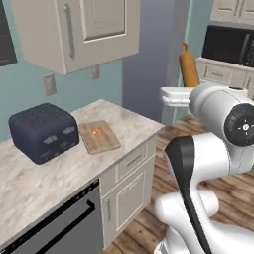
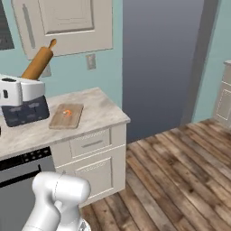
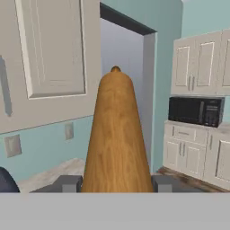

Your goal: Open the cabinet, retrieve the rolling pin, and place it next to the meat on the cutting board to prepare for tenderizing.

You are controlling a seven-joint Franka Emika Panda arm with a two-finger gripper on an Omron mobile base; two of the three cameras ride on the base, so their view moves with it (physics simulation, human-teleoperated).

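Orange-brown wooden rolling pin point(image 3: 116, 139) pinched upright in end effector point(image 3: 116, 183), above marble surface point(image 1: 44, 178) beside light-brown wooden cutting board point(image 1: 100, 137).

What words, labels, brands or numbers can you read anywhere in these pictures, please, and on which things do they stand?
No text can be read in any view.
The toaster shows pale lever marks on its front, with no lettering.
The microwave has a dark, plain front; any panel print is too small to tell.
The rolling pin, the cutting board and the cabinet are bare.
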